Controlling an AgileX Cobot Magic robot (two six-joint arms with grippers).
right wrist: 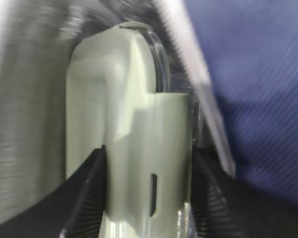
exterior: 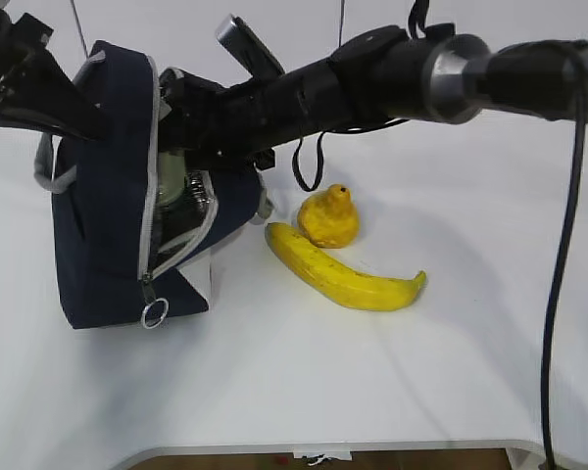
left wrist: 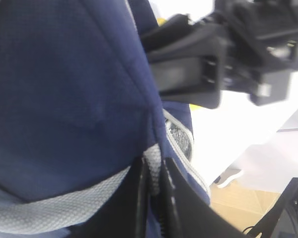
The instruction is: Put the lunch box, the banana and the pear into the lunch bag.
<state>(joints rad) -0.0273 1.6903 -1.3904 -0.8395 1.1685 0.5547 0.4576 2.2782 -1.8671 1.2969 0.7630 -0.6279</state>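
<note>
The right pincer grips the box inside the open bag. The left pincer pinches the bag's grey-trimmed edge. Pear and banana lie on the surface. No readable writing.

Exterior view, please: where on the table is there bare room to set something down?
The table is bare in front of the banana and lunch bag, and to the right of the pear. It is crowded between bag and fruit, where the right arm reaches into the bag's opening.
</note>
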